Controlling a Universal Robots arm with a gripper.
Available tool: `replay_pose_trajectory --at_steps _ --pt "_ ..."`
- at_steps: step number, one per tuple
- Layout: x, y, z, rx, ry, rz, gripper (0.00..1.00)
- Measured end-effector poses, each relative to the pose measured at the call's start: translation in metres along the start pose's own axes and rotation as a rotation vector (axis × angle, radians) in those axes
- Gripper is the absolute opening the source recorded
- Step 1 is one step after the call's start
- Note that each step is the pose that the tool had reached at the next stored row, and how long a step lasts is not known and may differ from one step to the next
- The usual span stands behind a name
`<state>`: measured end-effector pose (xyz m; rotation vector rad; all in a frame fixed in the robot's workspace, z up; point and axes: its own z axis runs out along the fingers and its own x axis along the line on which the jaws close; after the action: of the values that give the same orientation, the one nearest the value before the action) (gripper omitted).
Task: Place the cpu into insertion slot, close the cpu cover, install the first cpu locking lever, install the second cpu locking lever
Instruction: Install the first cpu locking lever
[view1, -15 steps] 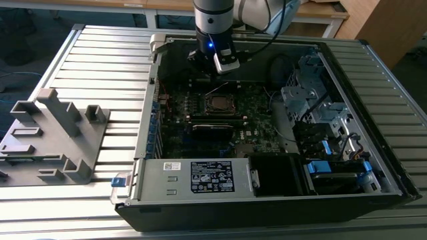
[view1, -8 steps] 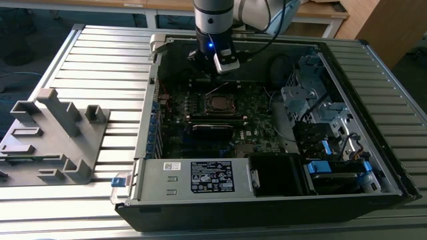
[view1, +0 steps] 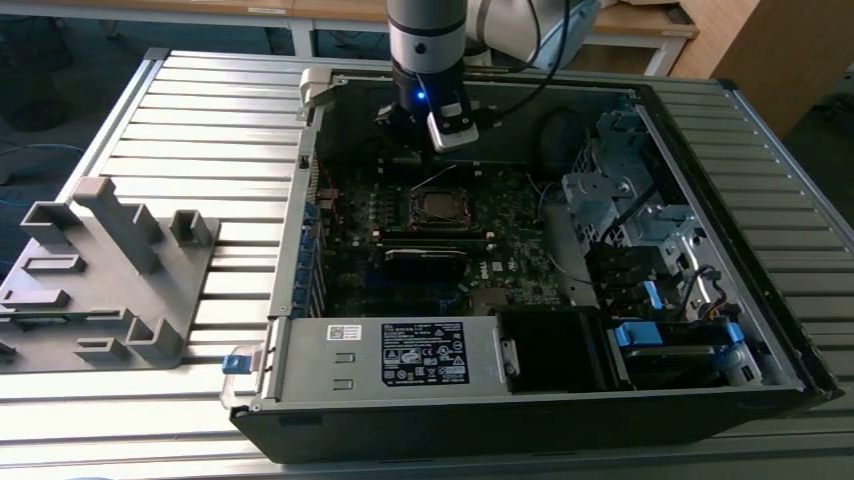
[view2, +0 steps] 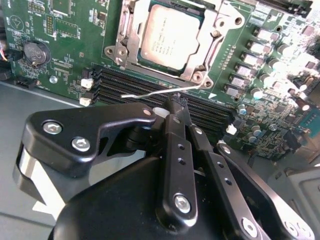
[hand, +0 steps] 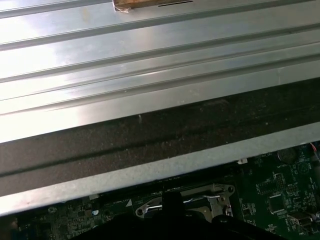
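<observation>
Open computer case (view1: 534, 430) lies on a slatted metal table (view1: 200, 130). A grey plastic stand (view1: 114, 270) sits on the table at the exterior view's left. Inside the case: a green circuit board (view1: 514, 265) in the middle, a labelled silver power box (view1: 400, 355) along the lower edge, drive cages (view1: 627, 200) to the right. The socket (view1: 441, 207) is on the board at centre frame. In the second wrist view the cpu (view2: 170, 37) sits flat in it, with the silver cover (view2: 129, 42) down around the chip's edges. Claw (view1: 441, 140) hangs at upper middle of the exterior view, just above the socket. In the second wrist view its fingers look closed together, their tip (view2: 175, 102) right at a thin silver lever wire (view2: 150, 93) that crosses the long black slots (view2: 135, 82) beside the socket. Cannot tell if the wire is pinched or only touched.
</observation>
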<state>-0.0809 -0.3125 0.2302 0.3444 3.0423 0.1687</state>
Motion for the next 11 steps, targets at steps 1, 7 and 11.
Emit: replay_pose_trajectory --at_steps 1,7,11 --pt "0.0000 0.0000 0.0000 -0.0001 0.0000 0.000 0.11" --pt "-0.0024 0.0006 0.0004 -0.0002 0.0000 0.000 0.11" --pt "-0.0044 0.0010 0.0009 -0.0004 -0.0001 0.000 0.11"
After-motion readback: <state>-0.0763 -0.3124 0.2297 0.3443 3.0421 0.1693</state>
